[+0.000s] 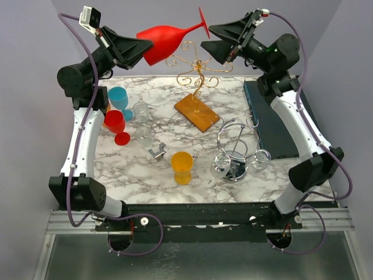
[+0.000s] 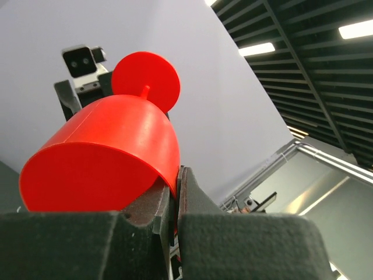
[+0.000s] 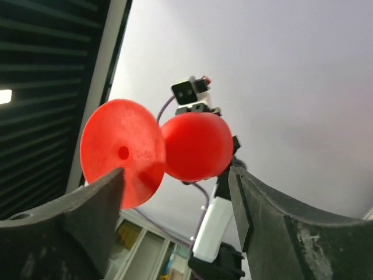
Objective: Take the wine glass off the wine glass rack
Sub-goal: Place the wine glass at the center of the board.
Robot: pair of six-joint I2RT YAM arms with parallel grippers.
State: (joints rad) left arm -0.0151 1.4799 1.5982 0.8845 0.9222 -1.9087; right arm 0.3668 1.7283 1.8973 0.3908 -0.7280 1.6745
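One red wine glass point(image 1: 166, 42) is aloft, lying sideways over the one gold wire rack point(image 1: 195, 73). On the table point(image 1: 175, 131): one smaller red goblet point(image 1: 116, 125), one blue goblet point(image 1: 119, 99), one yellow cup point(image 1: 182, 167), one chrome rack point(image 1: 236, 151). Both arms are raised, wrists facing each other. The left gripper point(image 1: 140, 51) is pinched tight on the bowl's rim. The right gripper point(image 1: 211, 38) has jaws apart either side of the foot, holding nothing.
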